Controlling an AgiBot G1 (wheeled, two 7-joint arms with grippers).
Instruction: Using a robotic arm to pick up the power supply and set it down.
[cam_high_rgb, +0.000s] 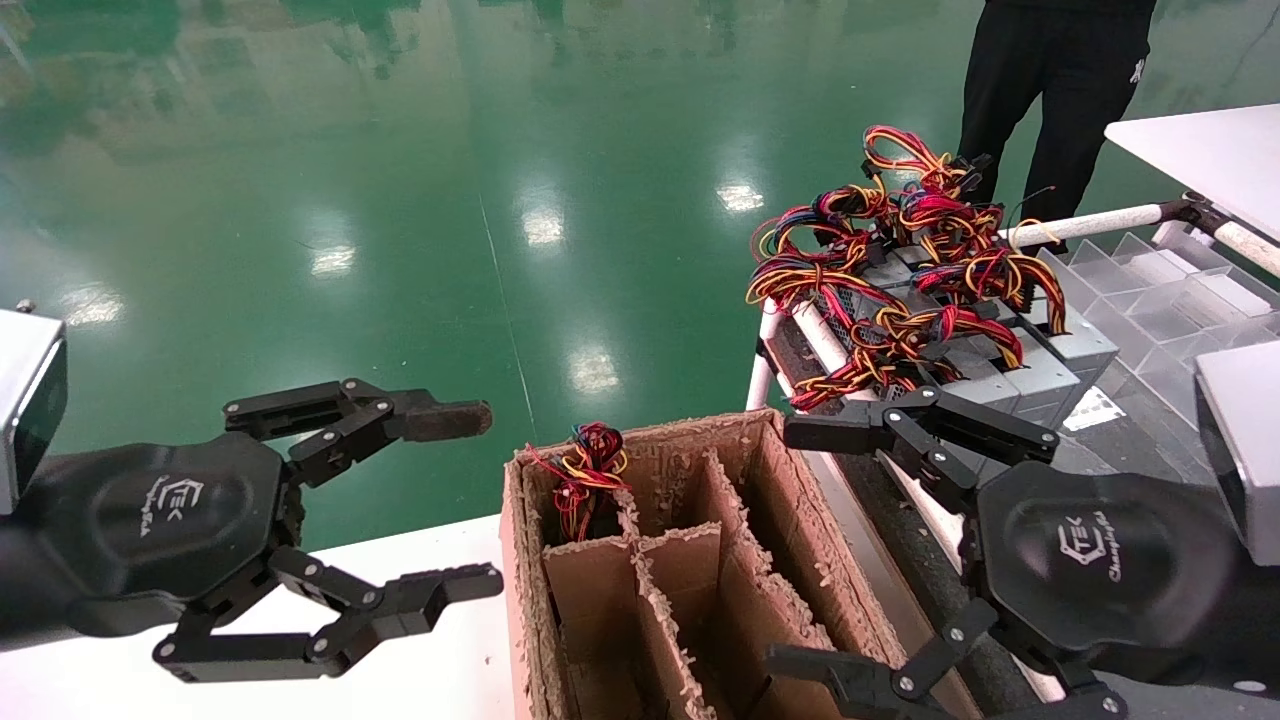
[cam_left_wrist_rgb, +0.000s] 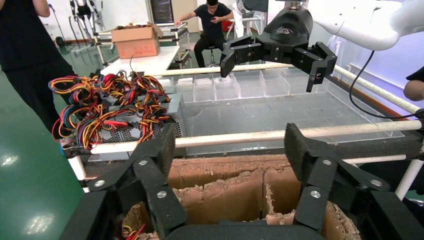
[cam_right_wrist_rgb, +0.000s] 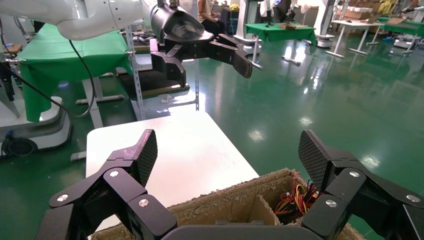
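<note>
A bunch of red, yellow and black wires (cam_high_rgb: 585, 470) sticks up from the far left compartment of a divided cardboard box (cam_high_rgb: 650, 435); it belongs to a power supply whose grey body is hidden inside. The same wires (cam_right_wrist_rgb: 295, 197) show in the right wrist view. My left gripper (cam_high_rgb: 485, 500) hangs open to the left of the box, over the white table, holding nothing. My right gripper (cam_high_rgb: 788, 545) hangs open at the box's right side, also holding nothing. Each wrist view looks across the box (cam_left_wrist_rgb: 220, 167) at the other arm's gripper (cam_left_wrist_rgb: 270, 70).
A heap of several grey power supplies with many-coloured wires (cam_high_rgb: 1040, 370) lies on a white-pipe rack (cam_high_rgb: 1090, 222) at the right rear. Clear plastic trays (cam_high_rgb: 1160, 290) sit beside it. A person in black (cam_high_rgb: 1060, 90) stands behind. The white table (cam_high_rgb: 470, 680) ends near the green floor.
</note>
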